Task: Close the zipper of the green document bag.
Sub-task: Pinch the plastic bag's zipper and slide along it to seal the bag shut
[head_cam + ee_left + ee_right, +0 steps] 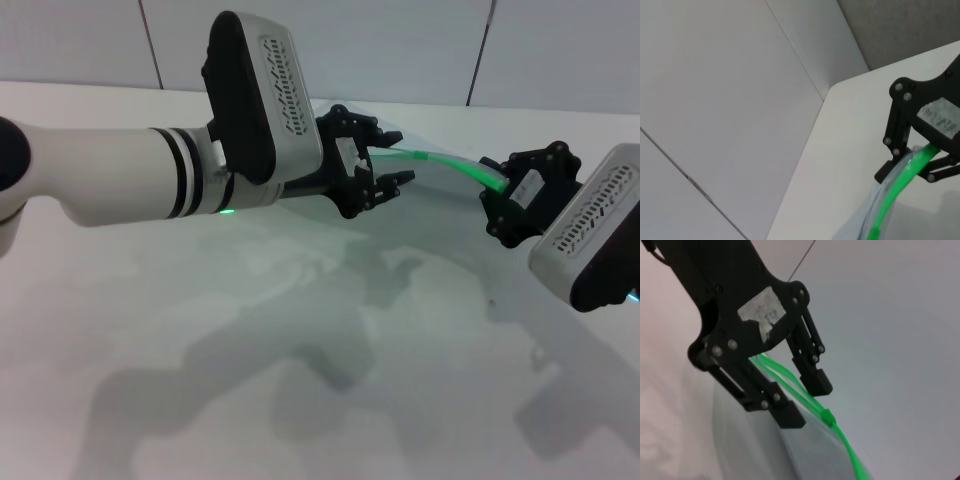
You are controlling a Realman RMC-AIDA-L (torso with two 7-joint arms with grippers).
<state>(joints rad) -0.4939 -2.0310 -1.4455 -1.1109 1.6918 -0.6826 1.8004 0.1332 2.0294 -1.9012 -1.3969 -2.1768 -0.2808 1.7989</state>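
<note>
Two grippers meet over the white surface [300, 380] in the head view, with the green document bag [440, 215] lifted between them. The left gripper [385, 160] reaches in from the left on its white arm, its jaws spread, one finger above and one below the near end of the zipper [440, 160]. That bright green strip arcs across to the right gripper [497, 195], whose jaws are clamped on its far end. The pouch's pale translucent sheet hangs below the strip and is hard to tell from the surface behind it.

From the left wrist view, the right gripper [910, 162] shows farther off, black with a pale label on its body. Its jaws pinch the zipper [900, 185], which runs out of them as a green line along the edge of the grey-blue bag [867, 220]. White wall panels fill the rest of this view, beside a corner of the surface [850, 150].

From the right wrist view, the left gripper [804, 400] is seen close, also black with a worn label. Its jaws stand apart, straddling the zipper [790, 377] without closing on it. The small green slider tab [828, 416] sits on the strip just beyond the fingertips [817, 382], not touched by them. The translucent bag [805, 455] spreads below the strip.
</note>
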